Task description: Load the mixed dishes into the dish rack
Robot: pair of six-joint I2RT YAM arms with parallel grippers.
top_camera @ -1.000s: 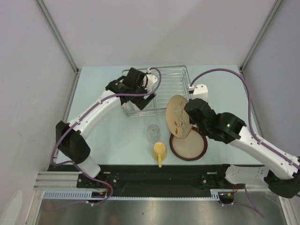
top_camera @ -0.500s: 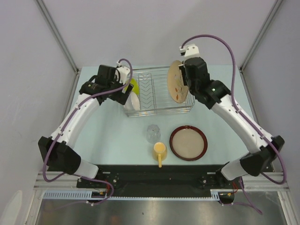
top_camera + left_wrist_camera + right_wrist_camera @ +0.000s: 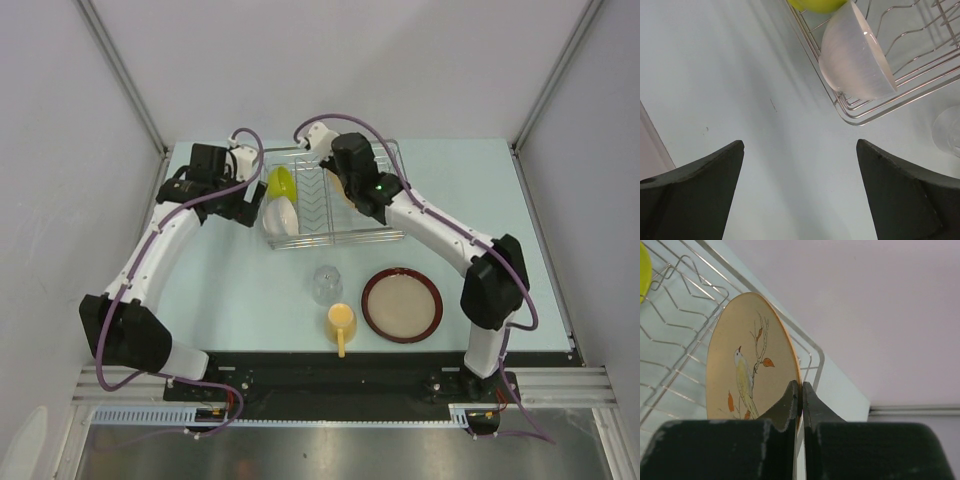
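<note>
Both lime-green bowl (image 3: 281, 182) and white bowl (image 3: 855, 60) sat in the dish rack (image 3: 340, 240) by the bench's (image 3: 480, 200) far edge; our right hand (image 3: 801, 390) pinched the bird plate (image 3: 747, 365) over it; left hand (image 3: 800, 145) gaped wide.

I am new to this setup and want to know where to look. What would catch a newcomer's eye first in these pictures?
First, the bird plate, held upright by its rim in the right claw over the dish rack. Next, the lime-green bowl and white bowl, tipped on edge at the rack's left end, near the open left claw. The glass, yellow mug and red-rimmed plate sit on the table in front of the rack.
</note>
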